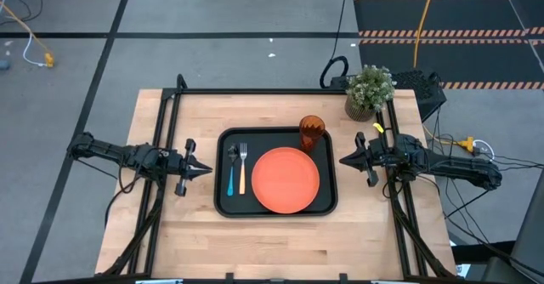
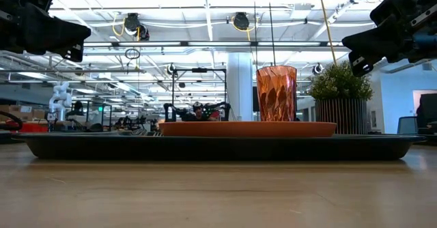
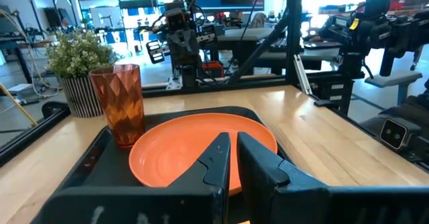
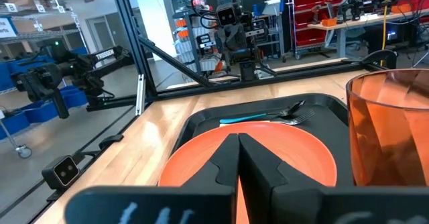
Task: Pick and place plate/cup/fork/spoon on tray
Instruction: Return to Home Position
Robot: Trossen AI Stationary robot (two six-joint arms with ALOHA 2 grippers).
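Left gripper [image 1: 206, 170] & right gripper [image 1: 343, 158] hovering beside black rectangular tray [image 1: 276, 139], fingers pressed together; ribbed translucent amber cup [image 1: 311, 132] looking light, slick, so pinching mid-wall prob. best.

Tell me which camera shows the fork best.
The high view: the fork lies whole on the tray, beside the spoon, left of the plate. The right wrist view catches only its tines and part of its handle beyond the plate. The low and left wrist views show none of it.
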